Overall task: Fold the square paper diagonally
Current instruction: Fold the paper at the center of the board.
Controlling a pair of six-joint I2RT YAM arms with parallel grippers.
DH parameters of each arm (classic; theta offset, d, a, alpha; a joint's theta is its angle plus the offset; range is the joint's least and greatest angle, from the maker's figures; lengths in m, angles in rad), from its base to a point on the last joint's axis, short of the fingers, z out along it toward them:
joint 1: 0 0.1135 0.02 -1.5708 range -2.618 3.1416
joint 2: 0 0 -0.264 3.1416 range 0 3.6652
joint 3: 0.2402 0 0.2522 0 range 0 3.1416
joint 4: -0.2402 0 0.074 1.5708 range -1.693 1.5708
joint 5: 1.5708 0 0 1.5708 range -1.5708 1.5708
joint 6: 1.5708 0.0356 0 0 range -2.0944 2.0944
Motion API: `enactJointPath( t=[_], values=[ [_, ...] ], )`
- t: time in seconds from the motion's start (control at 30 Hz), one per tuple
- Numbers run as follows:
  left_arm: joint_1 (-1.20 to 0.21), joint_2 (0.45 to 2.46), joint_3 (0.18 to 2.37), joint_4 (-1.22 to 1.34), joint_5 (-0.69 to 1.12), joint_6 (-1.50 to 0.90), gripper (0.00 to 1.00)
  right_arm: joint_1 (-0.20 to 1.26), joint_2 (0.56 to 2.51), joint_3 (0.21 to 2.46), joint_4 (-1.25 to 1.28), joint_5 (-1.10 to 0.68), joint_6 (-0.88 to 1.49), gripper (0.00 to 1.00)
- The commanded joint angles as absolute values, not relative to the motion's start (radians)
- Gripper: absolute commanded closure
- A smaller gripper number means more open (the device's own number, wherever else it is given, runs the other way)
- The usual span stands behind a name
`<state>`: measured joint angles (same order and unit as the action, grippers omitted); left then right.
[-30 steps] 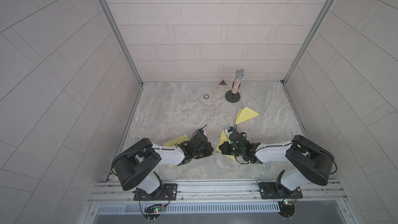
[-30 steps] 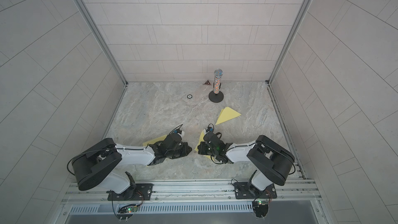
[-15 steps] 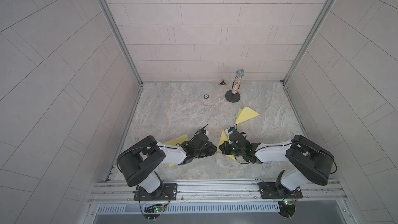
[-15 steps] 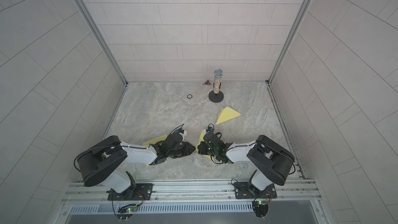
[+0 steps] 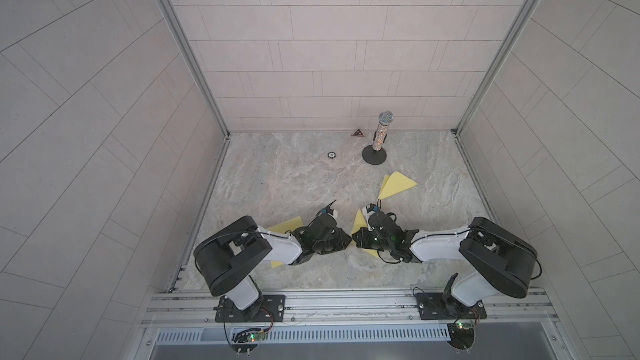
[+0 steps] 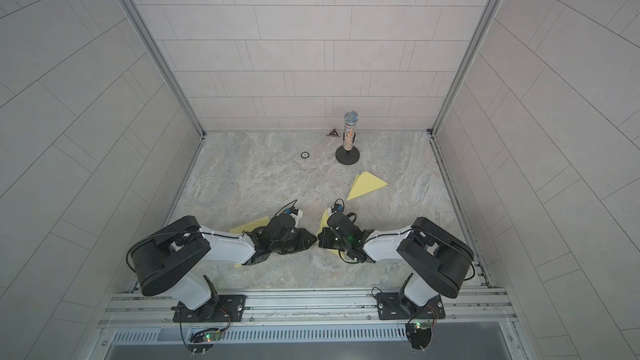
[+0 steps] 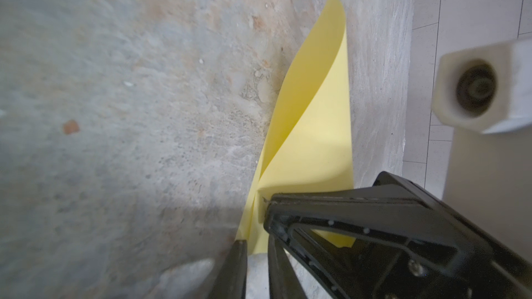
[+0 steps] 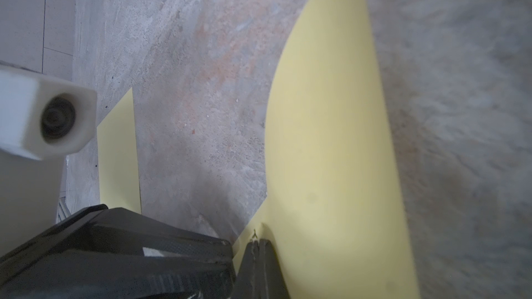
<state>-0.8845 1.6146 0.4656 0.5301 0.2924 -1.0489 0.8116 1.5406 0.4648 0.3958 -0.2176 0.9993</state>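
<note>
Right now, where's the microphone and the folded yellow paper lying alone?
microphone (image 5: pixel 385 117): in a top view, on its round head.
folded yellow paper (image 5: pixel 397 185): in a top view, on its flat middle.

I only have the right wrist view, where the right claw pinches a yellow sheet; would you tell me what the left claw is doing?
Observer: The left claw has its jaws slightly apart, with the edge of that sheet between them.
Operator: Thank you; is the sheet doubled over?
Observer: Yes, its upper layer bows up over the lower, not pressed flat.
Operator: Is any paper outside my frame?
Observer: A folded yellow triangle lies near the microphone stand.
</note>
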Motion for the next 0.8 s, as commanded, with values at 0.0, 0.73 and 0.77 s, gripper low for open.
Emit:
enactJointPath(
  t=[0.0,0.73,0.77],
  values=[
    [-0.89,1.641,0.48,0.551,0.295,-1.06,0.81,0.812,1.56,0.433,0.304,-0.181,1.002,1.0],
    [-0.891,1.629,0.504,0.51,0.278,-1.049,0.85,0.811,1.562,0.429,0.314,-0.184,1.005,1.0],
    [-0.89,1.632,0.506,0.506,0.278,-1.048,0.85,0.811,1.562,0.43,0.314,-0.184,1.006,1.0]
  ],
)
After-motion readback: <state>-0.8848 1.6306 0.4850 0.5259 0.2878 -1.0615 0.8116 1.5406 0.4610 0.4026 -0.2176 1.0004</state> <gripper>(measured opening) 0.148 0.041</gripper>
